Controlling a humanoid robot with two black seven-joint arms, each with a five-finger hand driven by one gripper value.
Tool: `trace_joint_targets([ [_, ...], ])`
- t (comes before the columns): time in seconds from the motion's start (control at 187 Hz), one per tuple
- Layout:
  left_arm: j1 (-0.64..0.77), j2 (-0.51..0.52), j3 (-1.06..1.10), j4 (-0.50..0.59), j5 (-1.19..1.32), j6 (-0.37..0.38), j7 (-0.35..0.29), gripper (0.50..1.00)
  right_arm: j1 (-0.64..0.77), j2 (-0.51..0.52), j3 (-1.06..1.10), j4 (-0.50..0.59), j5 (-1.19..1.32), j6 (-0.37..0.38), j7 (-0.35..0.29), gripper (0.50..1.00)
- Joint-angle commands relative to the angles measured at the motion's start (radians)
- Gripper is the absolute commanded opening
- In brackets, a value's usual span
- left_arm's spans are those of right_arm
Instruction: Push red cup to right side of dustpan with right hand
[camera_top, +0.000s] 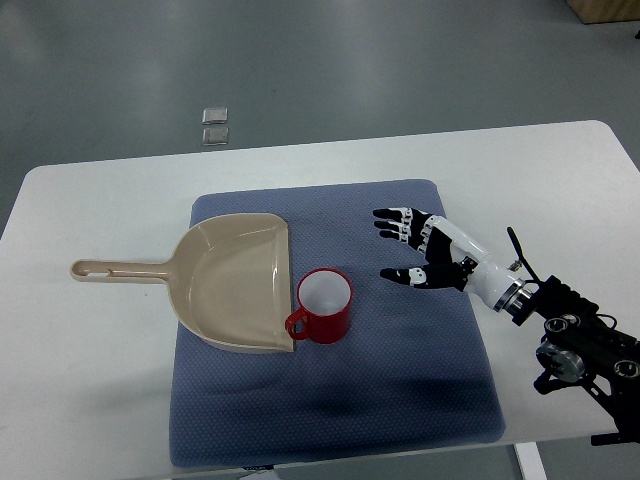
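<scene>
On the counter (90, 380), I see the red cup (322, 306) upright on the blue mat (400, 400), touching the dustpan (235, 280) mouth at its 3 o'clock side. My right hand (420, 250), fingers spread and empty, hovers near, at the cup's 2 o'clock; the push looks essentially complete.

You've got the red cup (323, 305) upright on the blue mat (400, 400), handle touching the open edge of the beige dustpan (232, 280), i.e. already at its right side. Your right hand (420, 252) hovers over the mat w/ fingers spread, near the cup but apart from it, arm coming in from the right edge. Mat lies on the white table (90, 380); dustpan handle points left.
</scene>
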Motion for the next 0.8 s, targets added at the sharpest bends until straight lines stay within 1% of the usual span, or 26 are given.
trace_joint_targets([
  [0.0, 0.000, 0.000, 0.000, 0.000, 0.000, 0.000, 0.000, 1.000, 0.007, -0.004, 0.019, -0.001, 0.000, -0.010, 0.000, 0.901],
  [0.224, 0.000, 0.000, 0.000, 0.000, 0.000, 0.000, 0.000, 1.000, 0.021, -0.004, 0.085, -0.006, -0.002, -0.053, 0.000, 0.903],
  [0.384, 0.000, 0.000, 0.000, 0.000, 0.000, 0.000, 0.000, 1.000, 0.021, 0.002, 0.113, -0.012, -0.003, -0.125, 0.000, 0.903],
  [0.555, 0.000, 0.000, 0.000, 0.000, 0.000, 0.000, 0.000, 1.000, 0.018, 0.028, 0.151, -0.015, -0.008, -0.219, -0.088, 0.903],
  [0.795, 0.000, 0.000, 0.000, 0.000, 0.000, 0.000, 0.000, 1.000, 0.019, 0.065, 0.196, -0.017, -0.005, -0.273, -0.221, 0.903],
])
